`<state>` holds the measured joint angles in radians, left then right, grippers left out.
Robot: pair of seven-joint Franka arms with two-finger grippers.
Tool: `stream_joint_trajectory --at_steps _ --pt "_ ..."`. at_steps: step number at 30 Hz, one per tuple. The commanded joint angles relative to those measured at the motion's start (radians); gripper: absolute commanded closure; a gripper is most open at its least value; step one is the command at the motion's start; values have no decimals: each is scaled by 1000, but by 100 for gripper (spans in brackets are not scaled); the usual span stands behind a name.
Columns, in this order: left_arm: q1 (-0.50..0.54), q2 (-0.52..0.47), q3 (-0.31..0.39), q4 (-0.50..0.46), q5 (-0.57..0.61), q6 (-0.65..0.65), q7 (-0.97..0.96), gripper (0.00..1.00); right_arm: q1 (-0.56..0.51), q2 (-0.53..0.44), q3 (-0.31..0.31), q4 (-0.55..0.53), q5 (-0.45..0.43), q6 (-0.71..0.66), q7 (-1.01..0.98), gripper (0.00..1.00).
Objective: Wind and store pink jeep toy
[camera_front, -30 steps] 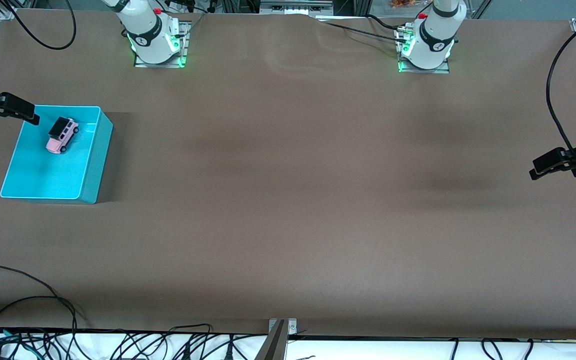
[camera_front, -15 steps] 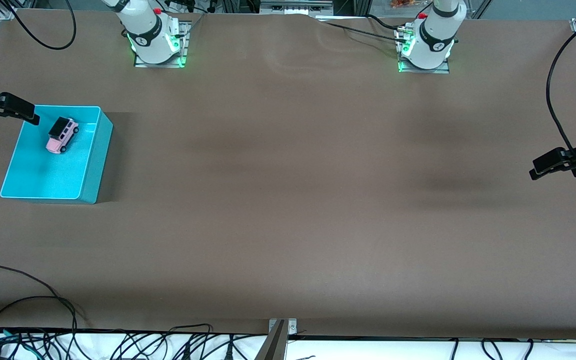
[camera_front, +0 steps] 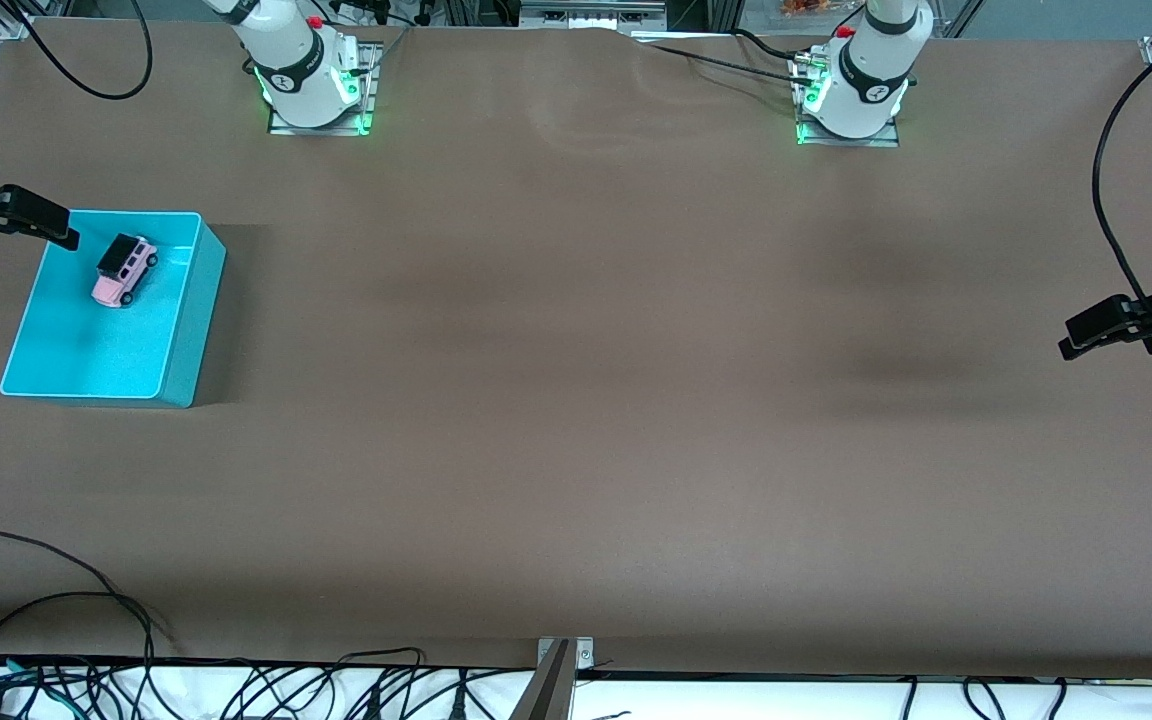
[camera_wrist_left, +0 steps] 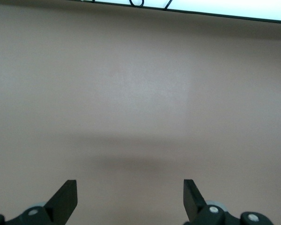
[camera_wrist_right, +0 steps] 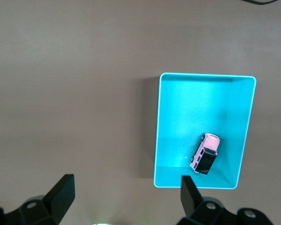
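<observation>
The pink jeep toy (camera_front: 124, 270) stands on its wheels inside the turquoise bin (camera_front: 198, 320), at the right arm's end of the table. It sits in the part of the bin farther from the front camera. In the right wrist view the pink jeep toy (camera_wrist_right: 205, 153) shows its black roof, with nothing touching it in the bin (camera_wrist_right: 196, 108). My right gripper (camera_front: 66, 235) hangs open and empty high over the bin's corner. In its own view the right gripper (camera_wrist_right: 126, 180) has bare table between its fingers. My left gripper (camera_front: 1071, 345) waits open and empty over the left arm's end of the table; its wrist view shows the left gripper (camera_wrist_left: 129, 183) over bare brown table.
Both arm bases (camera_front: 311, 75) (camera_front: 851, 90) stand along the table edge farthest from the front camera. Loose black cables (camera_front: 86, 600) lie at the nearest edge, and another cable (camera_front: 1116, 200) hangs by the left arm. Brown table (camera_front: 576, 380) stretches between the bin and the left gripper.
</observation>
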<state>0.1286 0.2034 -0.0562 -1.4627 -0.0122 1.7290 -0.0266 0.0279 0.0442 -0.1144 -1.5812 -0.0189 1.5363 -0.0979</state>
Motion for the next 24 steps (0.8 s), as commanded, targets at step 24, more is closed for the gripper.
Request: stream_joint_trajectory --at_steps 24 --pt "6 1 -1 12 -23 -2 14 0 -2 3 -2 23 -6 -11 -17 0"
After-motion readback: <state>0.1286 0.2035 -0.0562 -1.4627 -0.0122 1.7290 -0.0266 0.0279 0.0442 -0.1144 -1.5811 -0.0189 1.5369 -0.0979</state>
